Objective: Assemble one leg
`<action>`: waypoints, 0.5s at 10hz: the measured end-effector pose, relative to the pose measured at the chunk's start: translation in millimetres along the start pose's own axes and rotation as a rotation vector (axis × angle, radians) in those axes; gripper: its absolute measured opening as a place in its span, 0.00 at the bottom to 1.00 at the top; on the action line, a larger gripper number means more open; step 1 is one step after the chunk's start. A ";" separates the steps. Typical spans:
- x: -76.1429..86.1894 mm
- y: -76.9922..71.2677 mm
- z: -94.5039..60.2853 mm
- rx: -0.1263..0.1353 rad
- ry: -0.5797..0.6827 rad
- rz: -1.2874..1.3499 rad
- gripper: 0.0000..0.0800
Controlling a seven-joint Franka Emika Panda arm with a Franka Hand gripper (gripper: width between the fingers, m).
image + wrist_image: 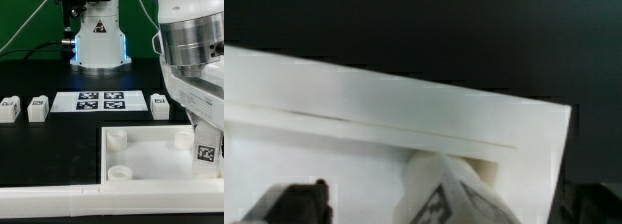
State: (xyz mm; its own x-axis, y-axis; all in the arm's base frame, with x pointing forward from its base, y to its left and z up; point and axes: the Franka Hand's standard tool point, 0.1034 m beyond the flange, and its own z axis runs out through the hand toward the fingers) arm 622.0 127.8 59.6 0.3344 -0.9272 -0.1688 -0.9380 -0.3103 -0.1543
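A leg (206,152), a small white block with a black-and-white tag, stands at the near right corner of the large white tray (150,160) on the exterior view's right. My gripper (205,133) hangs right over it. In the wrist view the leg (448,190) rises between my two dark fingers (299,205), with a gap on each side, so the jaws are open around it. The tray's rim (384,100) fills that view. Three more legs stand on the table: two on the left (10,108) (38,107) and one near the arm (160,104).
The marker board (100,100) lies flat between the loose legs. The robot base (98,40) stands behind it. Round sockets (117,141) show at the tray's left corners. A white strip (60,190) runs along the front edge.
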 end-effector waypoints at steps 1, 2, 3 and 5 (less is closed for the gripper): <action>0.1 0.0 0.0 0.000 0.001 -0.077 0.81; -0.4 1.4 0.0 -0.020 0.002 -0.208 0.81; -2.6 -0.4 -2.7 -0.062 0.017 -0.354 0.81; -3.0 -1.9 -2.9 -0.072 0.037 -0.537 0.81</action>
State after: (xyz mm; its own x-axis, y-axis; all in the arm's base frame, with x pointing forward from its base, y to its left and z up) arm 622.5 130.6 63.2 0.7662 -0.6407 -0.0502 -0.6405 -0.7548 -0.1420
